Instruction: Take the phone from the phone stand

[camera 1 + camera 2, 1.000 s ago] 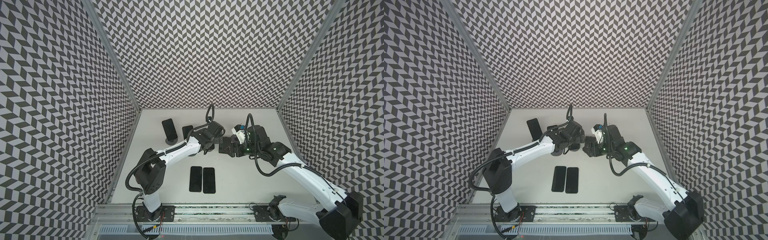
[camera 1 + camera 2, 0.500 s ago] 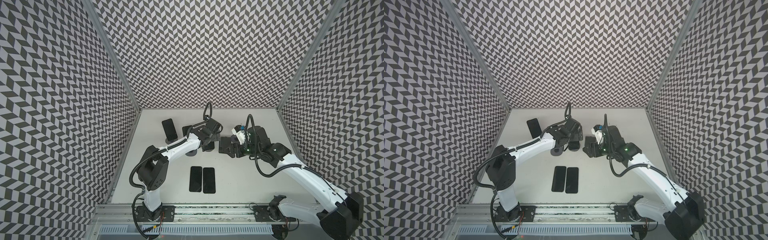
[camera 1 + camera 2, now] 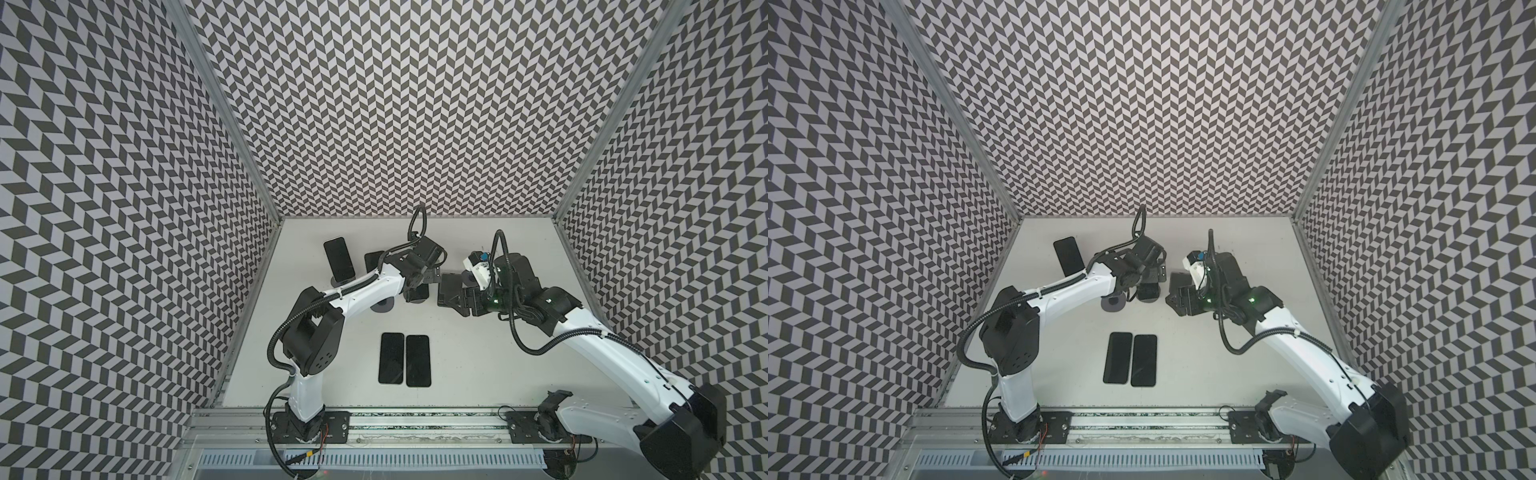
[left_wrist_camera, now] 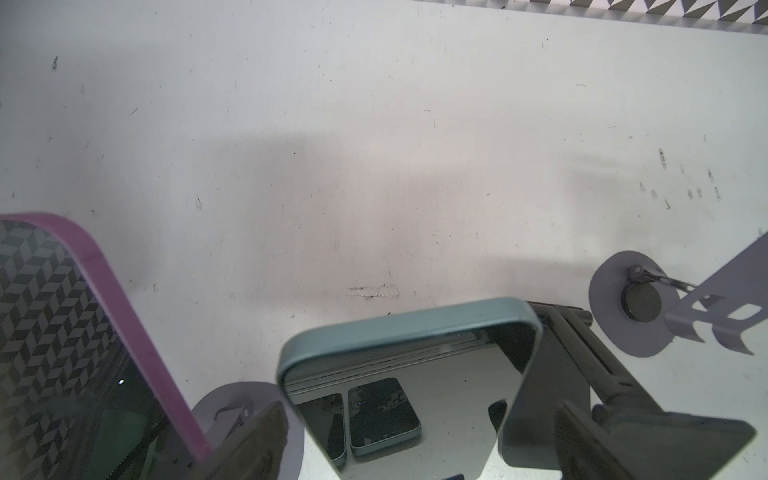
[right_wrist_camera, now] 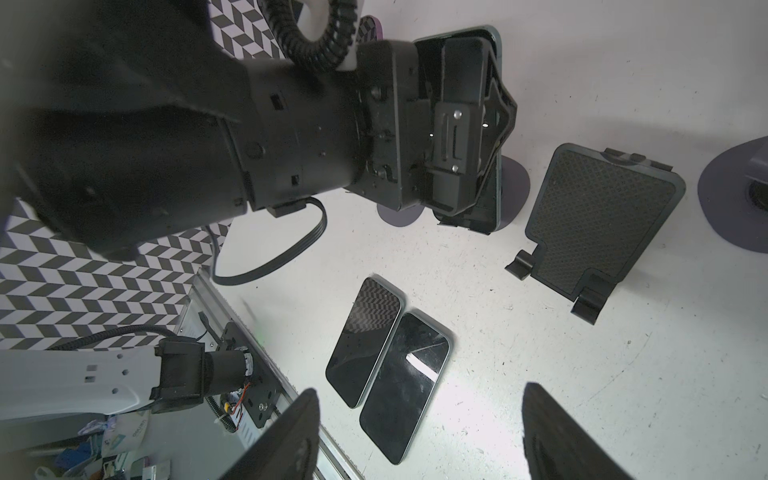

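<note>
A teal-edged phone [image 4: 399, 332] leans on a black phone stand [image 4: 544, 374] in the middle of the table. My left gripper [image 4: 413, 411] is open, and its fingers straddle this phone without visibly pressing it. In both top views the left gripper [image 3: 417, 284] [image 3: 1148, 284] hangs over that phone. From the right wrist view, the left gripper's body covers most of the phone [image 5: 496, 45]. My right gripper [image 5: 419, 390] stands open and empty just to the right [image 3: 459, 301].
An empty black stand [image 5: 598, 220] with a textured pad sits by the right gripper. A purple-edged phone [image 3: 338, 259] stands on another stand at the far left. Two phones [image 3: 404, 359] lie flat side by side near the front. An empty grey stand [image 4: 631, 307] is nearby.
The left gripper has shifted slightly to the left over the stand and its jaws have spread wider. The right gripper's jaws have also widened a little.
</note>
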### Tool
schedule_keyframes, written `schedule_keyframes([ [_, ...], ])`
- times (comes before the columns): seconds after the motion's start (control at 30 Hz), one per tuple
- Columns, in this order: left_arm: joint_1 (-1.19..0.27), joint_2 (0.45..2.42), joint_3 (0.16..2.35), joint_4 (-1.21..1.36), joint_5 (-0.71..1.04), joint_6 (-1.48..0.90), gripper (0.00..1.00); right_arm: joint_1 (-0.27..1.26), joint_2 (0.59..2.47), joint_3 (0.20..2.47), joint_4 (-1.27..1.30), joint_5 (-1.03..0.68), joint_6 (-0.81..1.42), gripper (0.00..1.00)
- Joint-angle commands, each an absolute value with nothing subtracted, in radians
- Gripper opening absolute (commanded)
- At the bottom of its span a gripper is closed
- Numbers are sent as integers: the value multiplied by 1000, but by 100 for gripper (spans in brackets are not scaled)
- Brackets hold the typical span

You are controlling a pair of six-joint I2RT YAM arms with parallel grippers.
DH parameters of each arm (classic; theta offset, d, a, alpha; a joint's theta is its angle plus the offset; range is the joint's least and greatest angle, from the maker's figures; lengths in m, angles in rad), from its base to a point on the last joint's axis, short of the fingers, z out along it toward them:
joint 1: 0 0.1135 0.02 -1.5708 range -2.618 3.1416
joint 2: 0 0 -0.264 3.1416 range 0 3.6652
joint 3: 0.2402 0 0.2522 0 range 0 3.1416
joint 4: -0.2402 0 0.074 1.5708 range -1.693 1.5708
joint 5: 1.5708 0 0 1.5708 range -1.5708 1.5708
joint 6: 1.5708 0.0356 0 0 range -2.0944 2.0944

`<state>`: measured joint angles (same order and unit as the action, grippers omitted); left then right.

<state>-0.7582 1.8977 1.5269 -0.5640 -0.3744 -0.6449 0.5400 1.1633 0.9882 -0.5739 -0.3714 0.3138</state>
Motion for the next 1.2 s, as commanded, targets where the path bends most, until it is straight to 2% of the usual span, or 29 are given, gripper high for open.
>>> schedule_keyframes([
  [0.0,-752,1920,1564,-595,-393,-647,100,537,1135,984,-523,-371,299,75],
  [1.17,-788,2026,1669,-734,-480,-826,100,537,1082,952,-496,-390,314,75],
])
